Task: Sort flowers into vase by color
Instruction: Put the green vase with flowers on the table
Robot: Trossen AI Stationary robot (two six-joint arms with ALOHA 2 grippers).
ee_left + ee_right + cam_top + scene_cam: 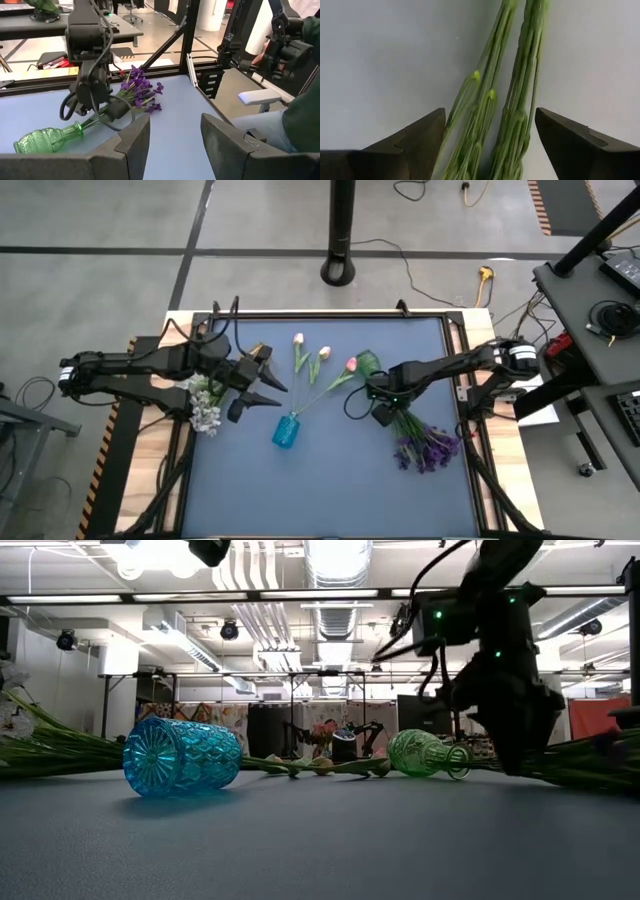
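Observation:
My right gripper (384,411) is open, pointing down over the green stems (512,75) of the dark purple flowers (428,448), which lie flat at the table's right. In the right wrist view its fingers (422,137) stand either side of the stems without plainly touching them. My left gripper (280,394) is open and empty, above the table's left part, beside the white-lavender sprigs (206,412). Three pink tulips (324,353) lie at the far middle. A blue vase (286,430) and a green vase (368,362) lie on their sides.
The low view shows the blue vase (182,755) and the green vase (425,753) lying on the blue-grey table top (330,490), with my right gripper (515,730) beside the green vase. A person sits beyond the table's near edge.

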